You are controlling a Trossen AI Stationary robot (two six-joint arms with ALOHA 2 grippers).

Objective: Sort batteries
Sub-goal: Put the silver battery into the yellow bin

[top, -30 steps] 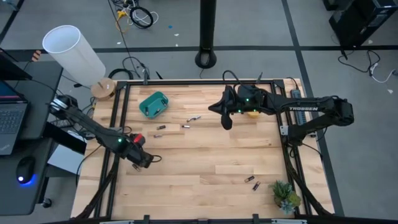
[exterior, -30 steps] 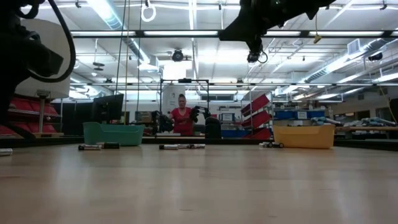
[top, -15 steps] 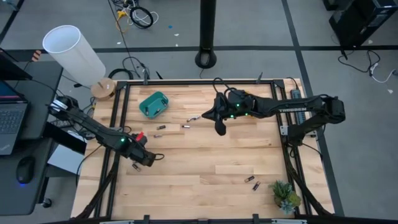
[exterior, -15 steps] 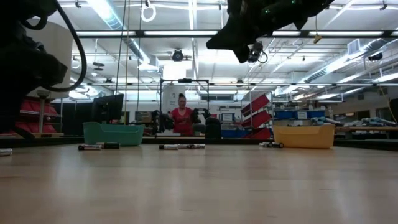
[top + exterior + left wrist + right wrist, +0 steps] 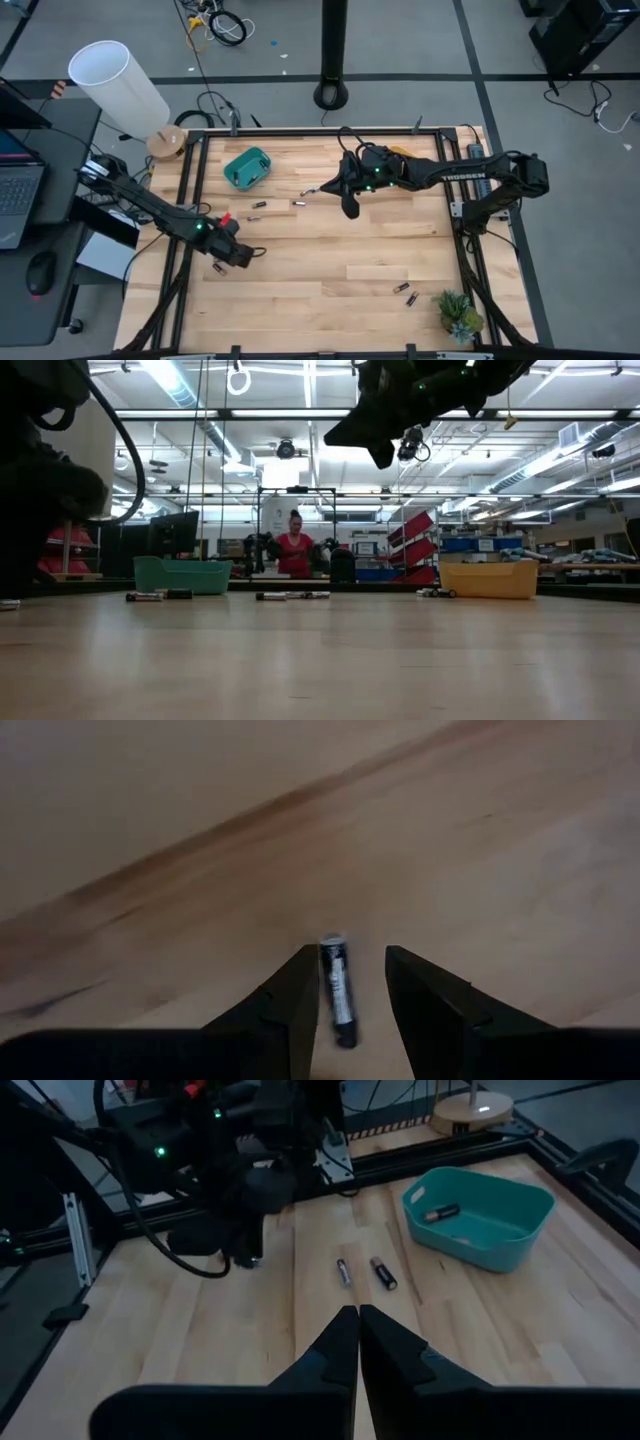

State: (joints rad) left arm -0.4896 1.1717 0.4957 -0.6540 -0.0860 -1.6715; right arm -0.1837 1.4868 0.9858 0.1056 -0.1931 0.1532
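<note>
Small dark cylindrical battery (image 5: pixel 336 988) between left gripper's (image 5: pixel 345 1005) narrowly parted fingers; teal plastic bin (image 5: pixel 478 1214), at table's eleven o'clock, with one battery (image 5: pixel 441 1212).

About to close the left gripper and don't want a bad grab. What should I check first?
1. Battery between the left gripper's jaws: ok, it lies on the table between them.
2. Left jaws open: ok.
3. Battery centred: not ok, it lies nearer one jaw.
4. Right gripper out of the way: ok, shut, empty, raised over mid-table.
5. Teal bin upright and uncovered: ok.
6. Which bin this battery belongs in: cannot tell.
</note>
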